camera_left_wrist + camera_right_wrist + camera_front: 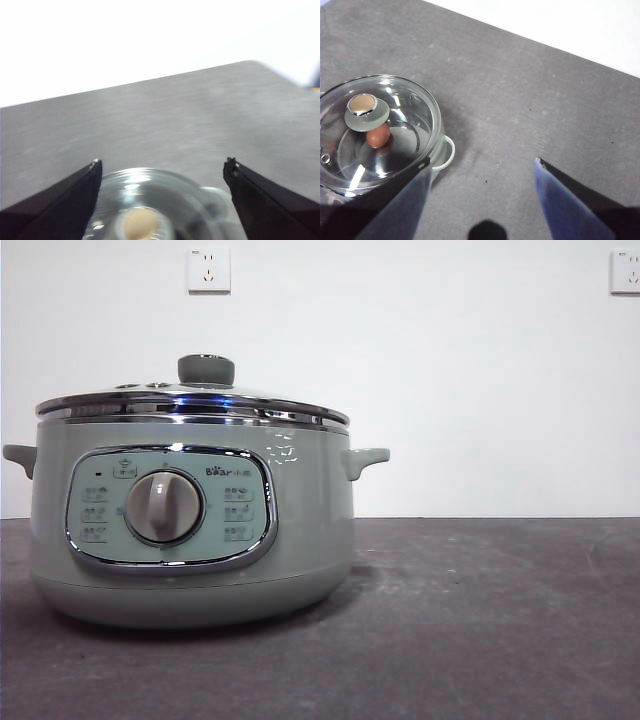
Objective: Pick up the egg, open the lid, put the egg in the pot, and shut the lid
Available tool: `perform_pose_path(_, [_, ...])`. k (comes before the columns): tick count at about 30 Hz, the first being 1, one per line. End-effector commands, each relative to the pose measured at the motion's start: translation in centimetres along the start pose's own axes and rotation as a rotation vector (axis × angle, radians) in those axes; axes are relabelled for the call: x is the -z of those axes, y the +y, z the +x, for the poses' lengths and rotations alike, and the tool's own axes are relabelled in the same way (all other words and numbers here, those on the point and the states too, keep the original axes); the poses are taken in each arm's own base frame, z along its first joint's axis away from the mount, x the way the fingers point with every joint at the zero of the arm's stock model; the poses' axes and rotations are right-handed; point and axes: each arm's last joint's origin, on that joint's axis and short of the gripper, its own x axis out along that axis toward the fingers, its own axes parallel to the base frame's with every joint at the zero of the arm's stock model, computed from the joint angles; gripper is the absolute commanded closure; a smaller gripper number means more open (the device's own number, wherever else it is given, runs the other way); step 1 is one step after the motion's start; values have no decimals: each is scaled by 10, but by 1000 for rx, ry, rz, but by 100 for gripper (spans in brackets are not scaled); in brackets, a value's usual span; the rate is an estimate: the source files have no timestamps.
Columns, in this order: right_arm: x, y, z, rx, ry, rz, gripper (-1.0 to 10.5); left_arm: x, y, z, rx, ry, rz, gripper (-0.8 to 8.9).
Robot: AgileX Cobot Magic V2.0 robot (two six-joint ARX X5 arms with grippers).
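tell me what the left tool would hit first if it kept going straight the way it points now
Probably the bare table. The left tool is open above the lid and aims past it, so nothing else shows in its line, though depth is hard to judge.

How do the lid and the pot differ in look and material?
The lid is clear glass with a chrome rim; the pot is opaque pale green. The lid is shallow and domed; the pot is deep, with side handles and a dial. Both are round, and the lid's knob matches the pot's green.
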Motion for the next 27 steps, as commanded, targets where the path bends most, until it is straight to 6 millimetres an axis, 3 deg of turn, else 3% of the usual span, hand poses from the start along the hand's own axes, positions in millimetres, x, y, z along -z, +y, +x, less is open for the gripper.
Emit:
perform_pose_path(1, [10,0,3,3,-12,21,656,-3,-2,-20,44,-30,9,422])
perform_pose_path(5, [27,0,4,2,-29,31,836,-4,-1,-49,60,-44,16,644])
perform_pose_path(7, [37,0,5,1,-39,34,923,-2,0,-61,60,-41,32,831])
perform_pose_path(17, [92,2,21,-11,-200,81,962,22,9,-84,-74,1,100,821])
perform_pose_path(27, [159,6,42,-13,-240,95,961,85,16,-80,-89,-43,101,821])
